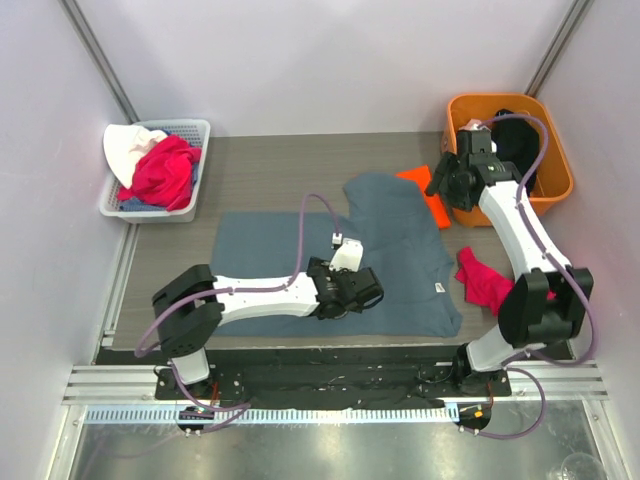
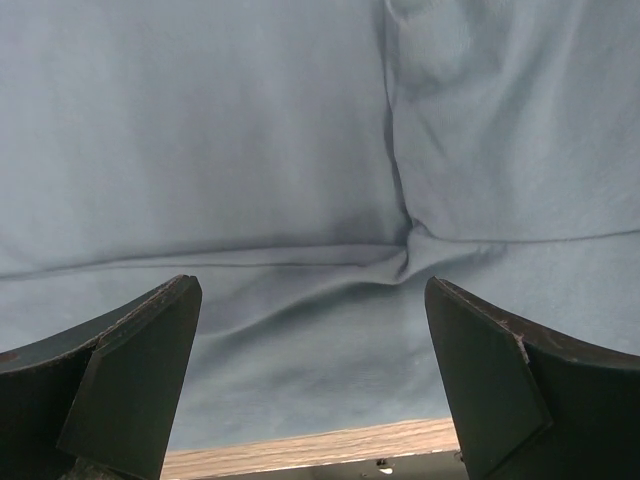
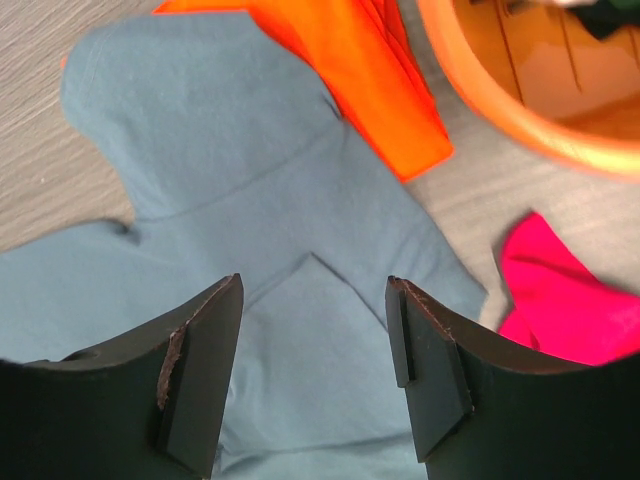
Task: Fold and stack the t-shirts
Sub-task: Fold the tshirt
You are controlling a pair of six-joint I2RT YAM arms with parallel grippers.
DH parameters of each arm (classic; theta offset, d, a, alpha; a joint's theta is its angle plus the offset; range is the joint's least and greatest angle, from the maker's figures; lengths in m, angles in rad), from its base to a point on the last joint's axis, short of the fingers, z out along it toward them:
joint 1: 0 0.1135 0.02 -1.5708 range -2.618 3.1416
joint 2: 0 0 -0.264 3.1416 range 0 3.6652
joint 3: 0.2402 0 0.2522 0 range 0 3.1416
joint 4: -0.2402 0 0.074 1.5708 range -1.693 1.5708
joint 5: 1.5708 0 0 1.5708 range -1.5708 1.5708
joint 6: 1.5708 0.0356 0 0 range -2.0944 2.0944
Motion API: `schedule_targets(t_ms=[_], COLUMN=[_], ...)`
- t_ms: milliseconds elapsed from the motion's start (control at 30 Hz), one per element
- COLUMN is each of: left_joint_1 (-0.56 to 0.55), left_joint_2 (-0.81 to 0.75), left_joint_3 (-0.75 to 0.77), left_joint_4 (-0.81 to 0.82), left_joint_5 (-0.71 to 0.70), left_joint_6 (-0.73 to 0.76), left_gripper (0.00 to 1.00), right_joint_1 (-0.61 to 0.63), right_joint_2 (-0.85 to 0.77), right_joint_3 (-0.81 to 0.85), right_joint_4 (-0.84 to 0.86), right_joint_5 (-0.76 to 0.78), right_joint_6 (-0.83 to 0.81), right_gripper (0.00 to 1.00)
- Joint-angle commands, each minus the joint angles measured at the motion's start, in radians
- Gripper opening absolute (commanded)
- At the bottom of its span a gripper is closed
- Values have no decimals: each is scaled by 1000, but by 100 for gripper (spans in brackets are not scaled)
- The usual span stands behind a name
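Blue-grey t-shirt (image 1: 400,250) flat, long axis left-right, neck end rightward, sleeve pointing far. Left jaws, right jaws parted, empty.

R jaws apart over blue-grey tee (image 3: 230,170)

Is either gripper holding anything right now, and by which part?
Nothing is held. The left gripper and the right gripper both stand open above the blue-grey t-shirt, no cloth between the jaws.

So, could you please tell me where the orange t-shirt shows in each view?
Top external: orange t-shirt right of centre, by the orange tub.
Left wrist: not in view.
Right wrist: orange t-shirt top centre.
Shared landmark: the blue-grey t-shirt, in all three.
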Motion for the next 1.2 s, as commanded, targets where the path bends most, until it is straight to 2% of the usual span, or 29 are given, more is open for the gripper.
schedule_targets(t_ms=[0, 400, 667, 900, 1167], left_joint_1=[-13, -11, -11, -11, -11], left_joint_2=[46, 94, 78, 86, 77], left_joint_3=[21, -91, -189, -193, -200], left_joint_4=[6, 130, 196, 195, 187], left_joint_5=[-54, 22, 41, 35, 36], left_joint_6=[-73, -128, -191, -208, -211], left_gripper=[100, 100, 100, 100, 100], right_joint_1=[-1, -2, -2, -2, -1], right_joint_2=[103, 393, 485, 525, 604], right_joint_3=[133, 406, 437, 434, 503], right_joint_4=[67, 82, 88, 100, 105], right_joint_5=[-23, -62, -65, -56, -34], right_joint_6=[-33, -51, -54, -58, -62], right_gripper=[67, 66, 66, 66, 66])
